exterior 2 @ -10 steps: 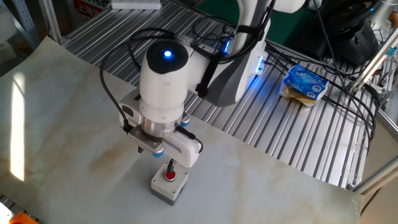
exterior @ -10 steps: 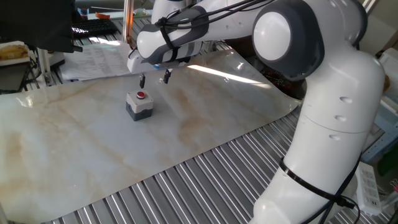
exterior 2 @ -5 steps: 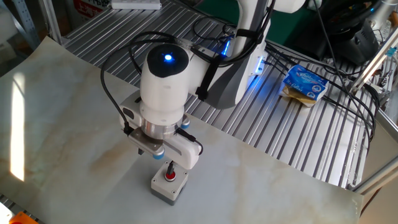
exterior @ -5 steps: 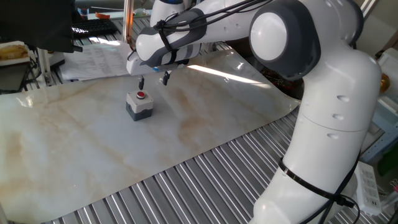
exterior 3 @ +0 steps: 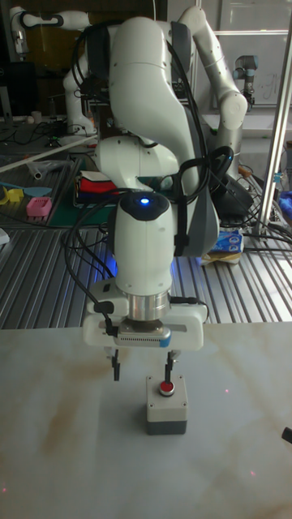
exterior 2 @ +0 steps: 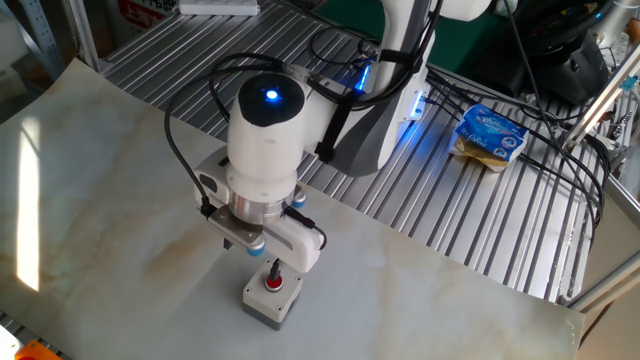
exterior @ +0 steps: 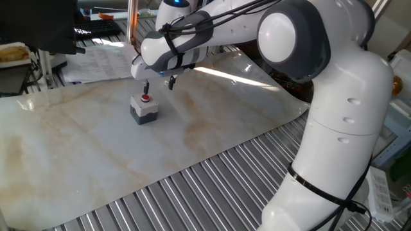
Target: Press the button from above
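A: One thing matters here, the red push-button (exterior 3: pixel 166 389). Where does it sit?

B: On its little grey housing (exterior: pixel 143 110) on the marble-patterned tabletop (exterior: pixel 77 147), at about twelve o'clock from the table's middle in the view from beside the arm.

A: And the gripper (exterior 3: pixel 142 365)?

B: Spread wide. In the tall view there is a clear gap between the two fingers (exterior 3: pixel 116 367): one hangs over bare table at nine o'clock of the housing, the other stands right above the red cap. It holds nothing.

A: So how far along is the job?

B: I'd judge the approach is done and the press itself is not. That finger looks just over the cap (whether it touches, I cannot tell from any view). What is left is the short downward push, then a lift.

A: Any writing to read?

B: None legible. The blue packet (exterior 2: pixel 489 135) on the slatted bench has print on it, too small to make out.
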### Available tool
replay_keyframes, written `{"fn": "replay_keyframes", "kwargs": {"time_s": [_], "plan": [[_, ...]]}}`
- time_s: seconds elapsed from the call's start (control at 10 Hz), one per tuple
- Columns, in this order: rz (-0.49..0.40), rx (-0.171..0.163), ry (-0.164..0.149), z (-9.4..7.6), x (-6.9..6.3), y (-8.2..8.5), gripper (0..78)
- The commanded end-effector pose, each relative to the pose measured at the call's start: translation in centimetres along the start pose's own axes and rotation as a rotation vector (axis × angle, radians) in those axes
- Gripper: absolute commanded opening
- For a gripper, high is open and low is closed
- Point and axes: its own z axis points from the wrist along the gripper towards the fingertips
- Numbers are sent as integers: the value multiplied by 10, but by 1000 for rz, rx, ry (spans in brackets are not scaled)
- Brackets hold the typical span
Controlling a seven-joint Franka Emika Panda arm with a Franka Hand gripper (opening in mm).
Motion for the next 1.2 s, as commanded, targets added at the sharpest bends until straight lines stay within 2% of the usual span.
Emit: {"fn": "replay_keyframes", "kwargs": {"time_s": [0.1, 0.5, 1.2], "plan": [[4, 0, -3, 0, -1, 0, 774], [8, -1, -4, 9, -1, -1, 774], [15, -1, -6, 13, -2, 0, 774]]}}
